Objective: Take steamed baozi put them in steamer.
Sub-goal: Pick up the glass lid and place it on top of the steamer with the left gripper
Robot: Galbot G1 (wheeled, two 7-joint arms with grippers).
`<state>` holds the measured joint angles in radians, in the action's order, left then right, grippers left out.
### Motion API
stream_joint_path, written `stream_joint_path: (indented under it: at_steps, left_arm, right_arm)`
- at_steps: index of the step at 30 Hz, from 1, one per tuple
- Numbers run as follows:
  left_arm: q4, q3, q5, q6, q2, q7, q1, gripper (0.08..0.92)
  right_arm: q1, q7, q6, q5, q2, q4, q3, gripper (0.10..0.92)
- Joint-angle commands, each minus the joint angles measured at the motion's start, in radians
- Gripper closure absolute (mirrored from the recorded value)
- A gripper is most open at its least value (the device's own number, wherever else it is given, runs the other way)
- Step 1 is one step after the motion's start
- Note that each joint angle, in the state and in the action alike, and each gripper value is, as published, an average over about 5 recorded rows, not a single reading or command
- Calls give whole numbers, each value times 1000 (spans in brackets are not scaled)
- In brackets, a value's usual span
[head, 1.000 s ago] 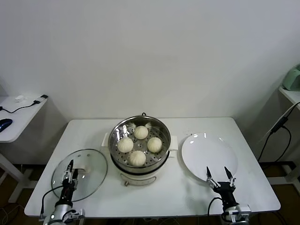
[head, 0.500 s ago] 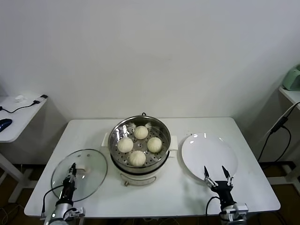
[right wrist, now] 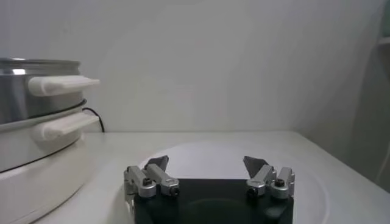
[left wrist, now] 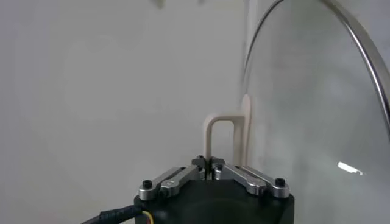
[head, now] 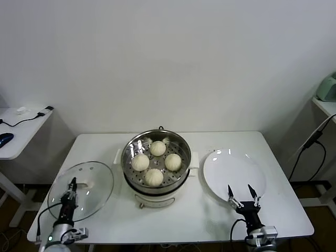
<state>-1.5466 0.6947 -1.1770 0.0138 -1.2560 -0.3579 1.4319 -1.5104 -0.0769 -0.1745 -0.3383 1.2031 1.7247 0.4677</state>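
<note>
Left gripper (head: 69,195): we are seeing it at the table's near left corner, its slim metal fingers pressed together on the cream, loop-shaped handle (left wrist: 226,139) of the glass lid (head: 84,189). The lid is a round, clear dome with a thin steel rim, and in the left wrist view it only looks upright beside the gripper.

Right gripper (head: 242,197): we are seeing it at the near right, spread wide with dark pointed tips, holding nothing, hanging just over the near edge of the plate (head: 233,170). The plate is flat, round, glossy white, and bare.

Steamer (head: 156,185): it is sitting at the middle of the table (head: 210,215), between lid and plate. It is a round polished steel pot with a hole-dotted tray, on a white base with side handles.

Steamed baozi (head: 156,160): four pleated, round, cream-white buns are resting on the perforated tray inside the steamer, close together in a diamond.

Table: it is showing a matte white rectangular top.
</note>
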Motion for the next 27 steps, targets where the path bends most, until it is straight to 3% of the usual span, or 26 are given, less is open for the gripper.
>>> stream_joint_path:
  at_steps: [1,6,11,19,27]
  left_arm:
    - [-407,62,225,187,134,286,70,870]
    - [-569,32,242,310,171,430,10,870]
    - [-640,-102,180,405,166,491,-53,870]
    - [-656,-423,-100,493,50,548,-168,870]
    - [-572,-643,-290,569,-87,581,-238,870]
  right_arm:
    - [6,-20,36,26,-7,17,-2,203]
    - [14,-30,57,38,-18,31,-9,203]
    - [18,-36,62,59,-21,40,-17,203]
    - [31,-34,17,94,-9,28,-38,203]
    - [30,-38,-16,99,-6,3,-42,203]
